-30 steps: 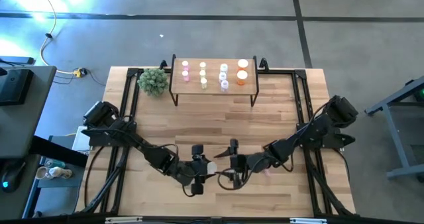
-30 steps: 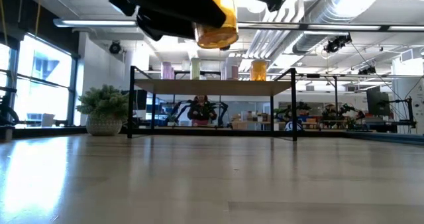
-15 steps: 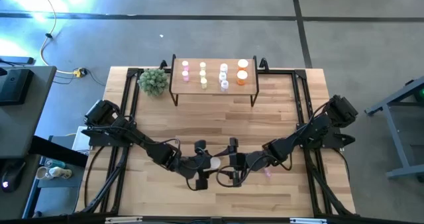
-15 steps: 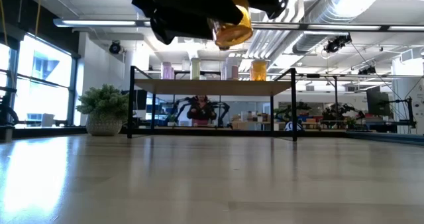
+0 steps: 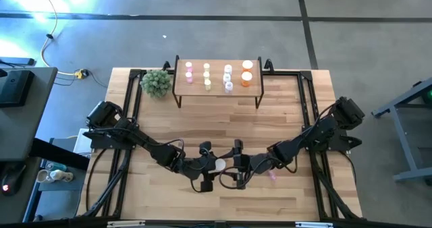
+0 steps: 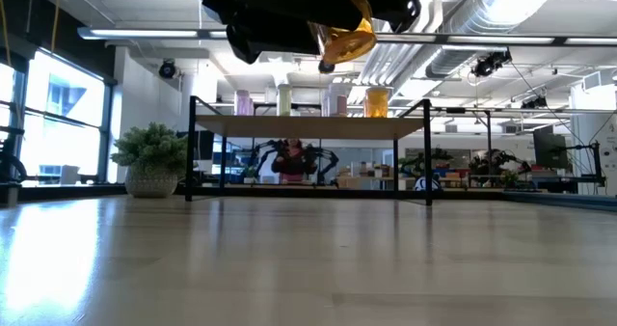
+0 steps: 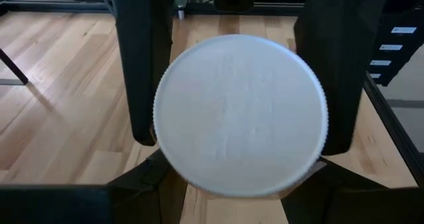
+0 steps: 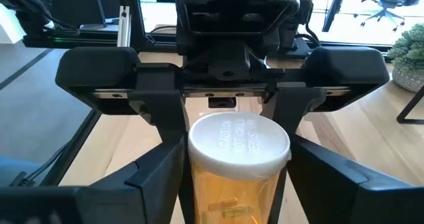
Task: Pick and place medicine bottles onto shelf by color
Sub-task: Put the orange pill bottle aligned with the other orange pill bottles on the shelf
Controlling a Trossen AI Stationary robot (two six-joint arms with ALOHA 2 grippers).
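Your left gripper [image 5: 210, 166] grips the orange bottle [image 8: 235, 174] in the air near the table's front middle. Your right gripper [image 5: 234, 172] faces it, jaws wide around the bottle, cap toward the left arm.

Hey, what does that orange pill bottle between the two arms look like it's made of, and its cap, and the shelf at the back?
The orange pill bottle looks like translucent plastic: pills show through its wall. Its round white cap looks like matte plastic with a finely ridged rim. The small light-wood shelf shows pale wood on top, on thin black legs, probably metal.
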